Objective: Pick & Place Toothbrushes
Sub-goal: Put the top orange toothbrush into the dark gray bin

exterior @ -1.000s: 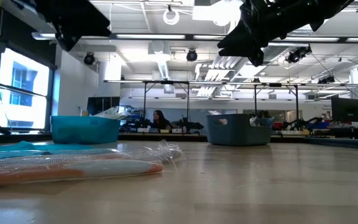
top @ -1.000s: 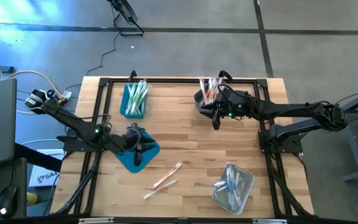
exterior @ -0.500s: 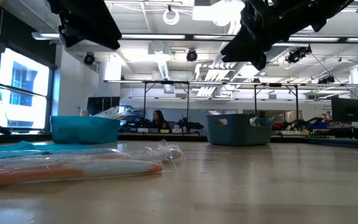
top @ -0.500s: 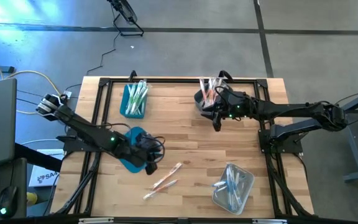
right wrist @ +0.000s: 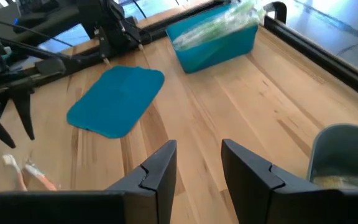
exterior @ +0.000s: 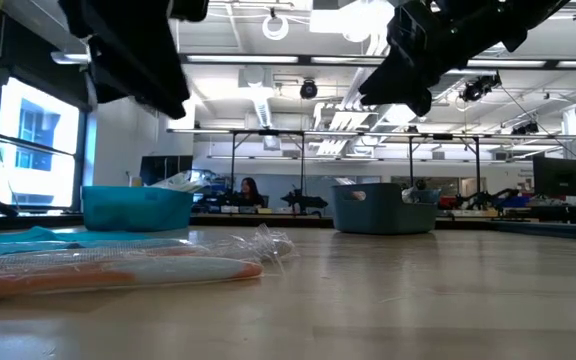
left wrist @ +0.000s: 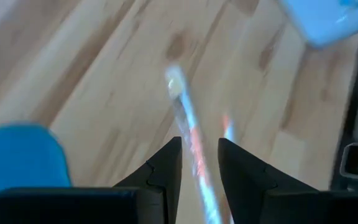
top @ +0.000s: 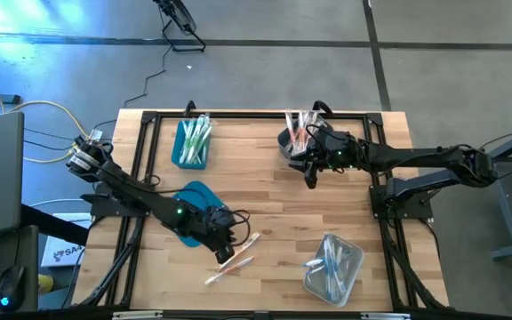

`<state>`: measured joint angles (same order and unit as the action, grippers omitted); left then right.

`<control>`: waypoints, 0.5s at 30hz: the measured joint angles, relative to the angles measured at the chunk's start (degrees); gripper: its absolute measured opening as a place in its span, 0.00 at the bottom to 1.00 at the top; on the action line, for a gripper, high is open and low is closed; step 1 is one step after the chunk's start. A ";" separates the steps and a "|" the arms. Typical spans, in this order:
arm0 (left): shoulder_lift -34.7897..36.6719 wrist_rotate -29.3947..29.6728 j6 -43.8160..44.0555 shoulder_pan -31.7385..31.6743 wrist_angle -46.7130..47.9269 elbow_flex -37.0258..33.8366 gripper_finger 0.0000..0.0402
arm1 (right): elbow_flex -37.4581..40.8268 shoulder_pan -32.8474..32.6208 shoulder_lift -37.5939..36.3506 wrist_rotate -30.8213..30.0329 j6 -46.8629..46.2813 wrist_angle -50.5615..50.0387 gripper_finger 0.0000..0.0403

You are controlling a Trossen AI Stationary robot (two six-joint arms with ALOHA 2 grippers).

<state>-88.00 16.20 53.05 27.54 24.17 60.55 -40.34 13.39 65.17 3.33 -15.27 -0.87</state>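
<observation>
I hold the left gripper (top: pixel 225 250), fingers parted and empty, over the loose toothbrushes (top: pixel 235 256) near the worktop's front edge; next I must lower and close, right gripper (top: pixel 310 175) parted, idle.

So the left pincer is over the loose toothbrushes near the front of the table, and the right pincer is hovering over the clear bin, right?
Not quite. The left pincer is over the loose toothbrushes, but the right pincer hovers beside the grey bin at the back of the table, not over the clear bin. The high view shows it.
</observation>
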 joint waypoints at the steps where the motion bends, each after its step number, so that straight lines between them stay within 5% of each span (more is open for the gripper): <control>1: -0.39 -0.21 1.33 0.36 0.78 0.00 0.25 | 0.00 0.00 0.00 0.00 -0.04 -0.35 0.30; 15: -7.20 -0.17 21.75 7.53 1.52 -0.10 0.25 | 0.00 -0.02 0.00 -0.80 -0.07 -2.94 0.30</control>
<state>-95.20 16.03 74.80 35.07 25.69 60.45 -40.34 13.37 65.17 2.53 -15.33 -3.81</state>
